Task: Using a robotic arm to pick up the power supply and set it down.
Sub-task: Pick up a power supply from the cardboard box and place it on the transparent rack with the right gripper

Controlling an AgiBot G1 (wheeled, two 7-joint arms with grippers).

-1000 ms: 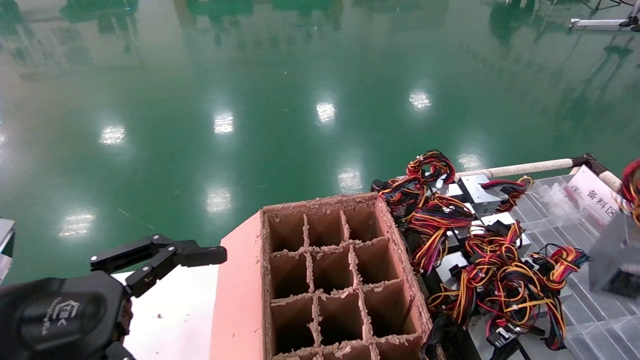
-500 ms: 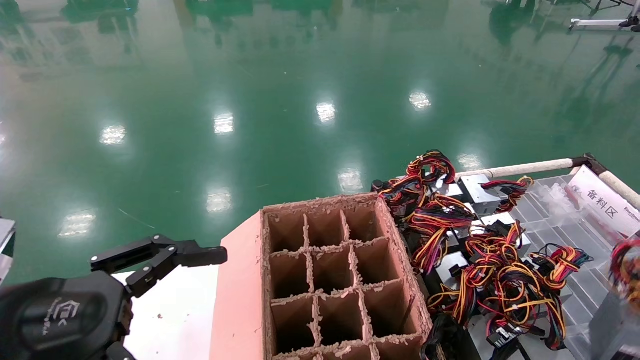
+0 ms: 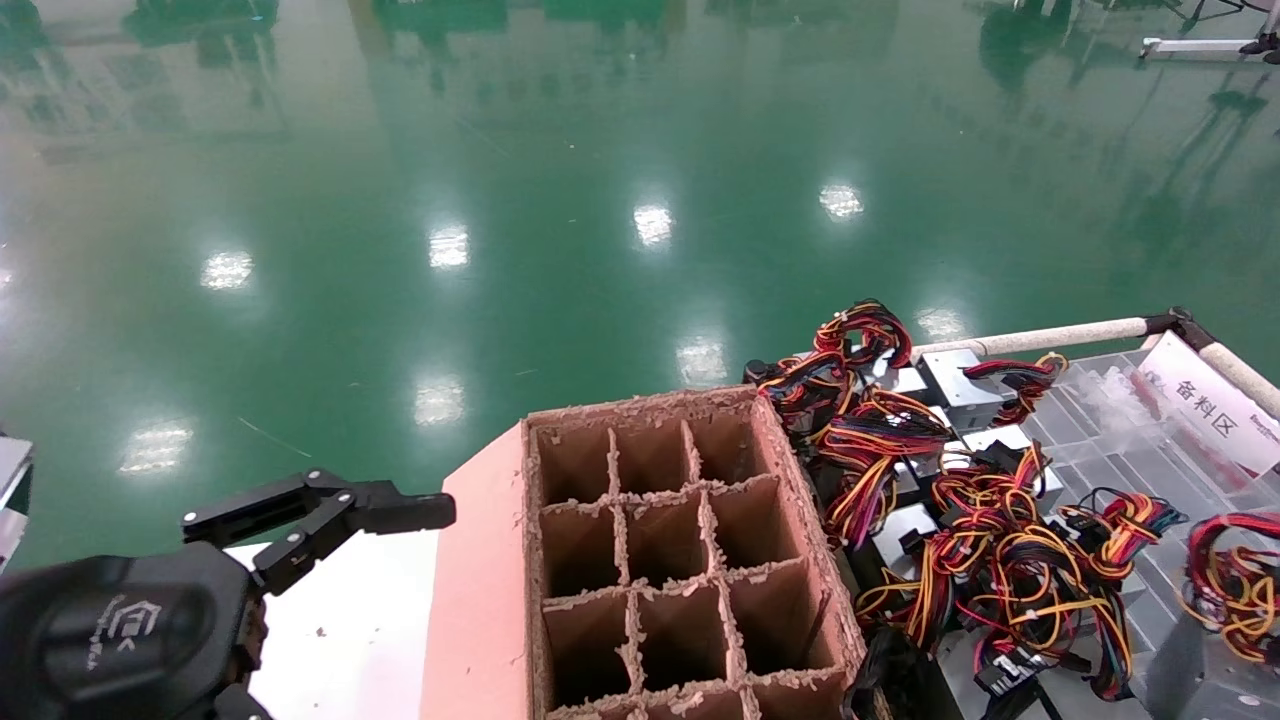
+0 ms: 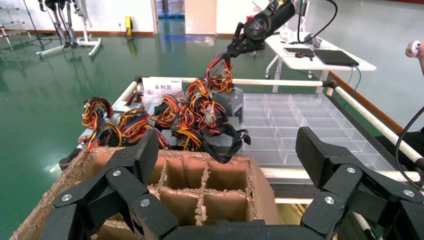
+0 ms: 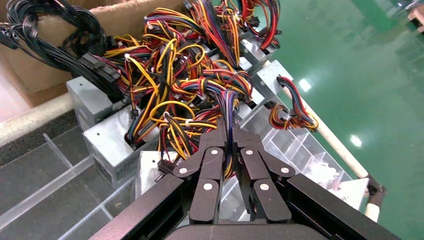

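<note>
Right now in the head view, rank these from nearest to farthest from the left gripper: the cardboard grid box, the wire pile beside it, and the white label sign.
1. Cardboard grid box: just right of the open left gripper.
2. Wire pile: past the box's right side, on the clear tray.
3. White label sign: far right, by the padded rail.

Right gripper [image 5: 232,134] pinched shut on wire bundle [image 5: 226,102], power supply [image 5: 150,167] just beneath, more wired units behind, clear divided tray [image 5: 60,200] below
</note>
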